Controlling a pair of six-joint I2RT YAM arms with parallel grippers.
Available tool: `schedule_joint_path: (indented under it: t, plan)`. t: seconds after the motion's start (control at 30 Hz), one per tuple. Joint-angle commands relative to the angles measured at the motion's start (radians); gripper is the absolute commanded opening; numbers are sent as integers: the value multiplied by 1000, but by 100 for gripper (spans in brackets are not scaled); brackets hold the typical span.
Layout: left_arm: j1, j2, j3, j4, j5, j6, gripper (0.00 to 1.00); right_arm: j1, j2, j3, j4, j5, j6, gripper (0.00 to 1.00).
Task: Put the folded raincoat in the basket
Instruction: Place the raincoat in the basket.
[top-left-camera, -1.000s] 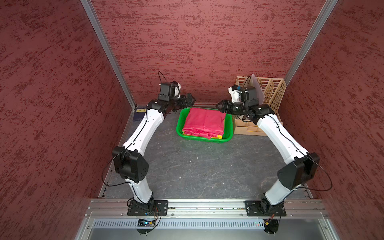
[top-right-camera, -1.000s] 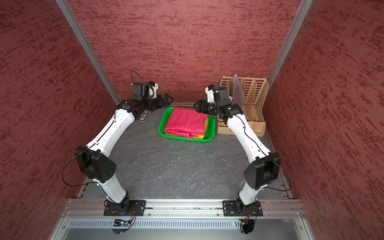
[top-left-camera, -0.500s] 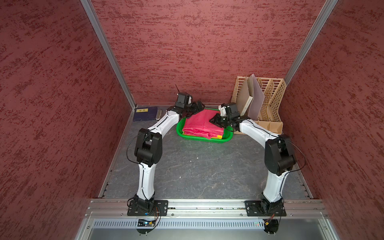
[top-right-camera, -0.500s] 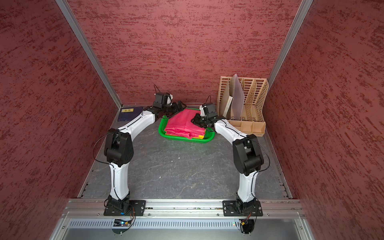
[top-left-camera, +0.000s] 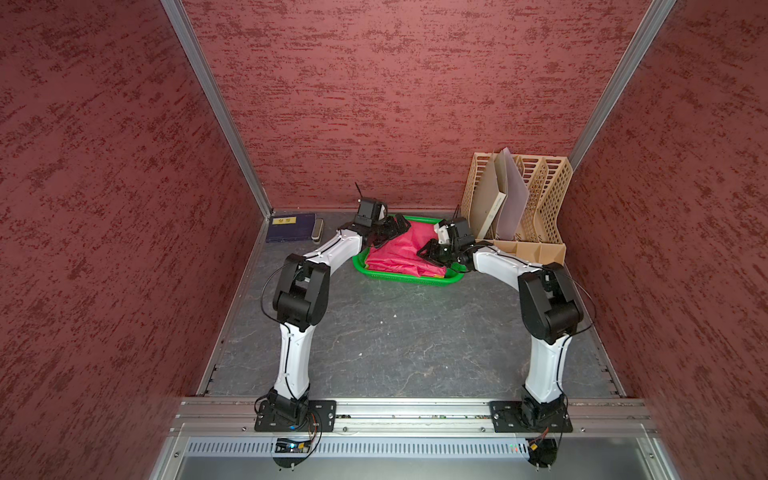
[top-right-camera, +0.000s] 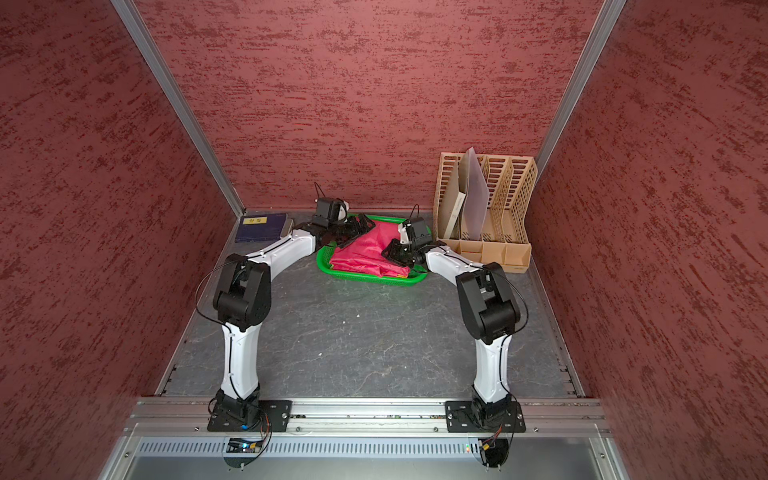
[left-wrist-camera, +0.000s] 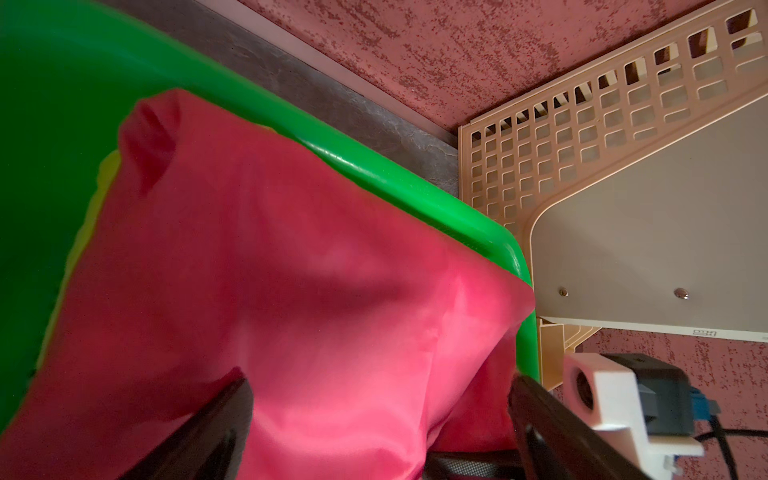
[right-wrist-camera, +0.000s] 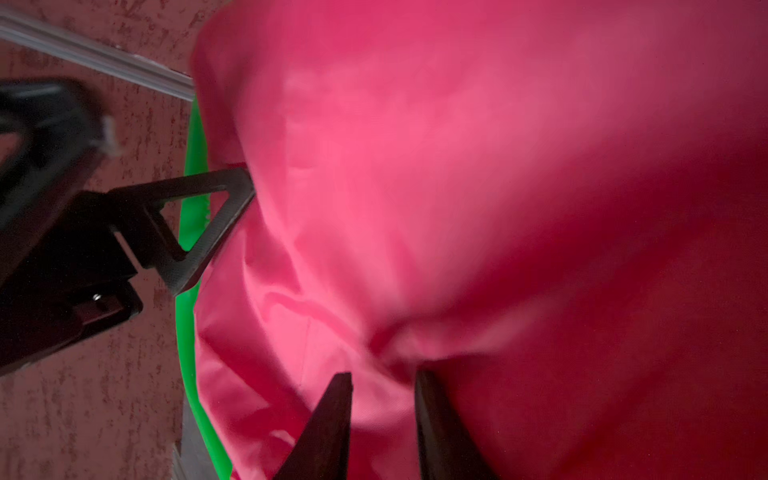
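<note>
My dark grey marbled tabletop (top-left-camera: 395, 340) bears a shallow green plastic mesh basket (top-left-camera: 399, 277), a beige lattice file rack (top-left-camera: 540, 195), a navy book (top-left-camera: 291, 227).

Raincoat (top-left-camera: 395, 254) pink-red, yellow edge; basket (top-left-camera: 407, 279) bright green; rack (top-left-camera: 545, 192) beige lattice; walls (top-left-camera: 374, 104) mottled maroon

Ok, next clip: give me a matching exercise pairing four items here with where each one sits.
Items:
1. pink folded raincoat
2. bright green mesh plastic basket
3. beige lattice file rack
4. dark blue flat book

Places:
A. back left corner
B. inside the basket
C. back right corner
D. back centre

Pairs: 1-B, 2-D, 3-C, 4-A.
</note>
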Motion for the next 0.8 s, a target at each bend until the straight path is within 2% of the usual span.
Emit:
schedule_joint_path:
  t: [0.0, 0.17, 0.3, 0.4, 0.53, 0.77]
  plan:
    - [3, -95, 30, -68, -20, 57, 100, 4, -116, 69, -46, 1, -52, 38]
    - [0, -167, 89, -205, -53, 104, 100, 12, -210, 123, -159, -42, -91, 40]
    - [-2, -200, 95, -262, -70, 118, 100, 46, -244, 94, -200, -70, -114, 33]
    - [-5, -235, 55, -256, -89, 118, 100, 79, -248, 57, -214, -66, -136, 29]
    - [6, -290, -18, -236, -125, 109, 100, 118, -227, 9, -200, -65, -140, 18]
    - [27, -367, -118, -211, -138, 97, 100, 147, -183, -33, -185, -35, -150, 16]
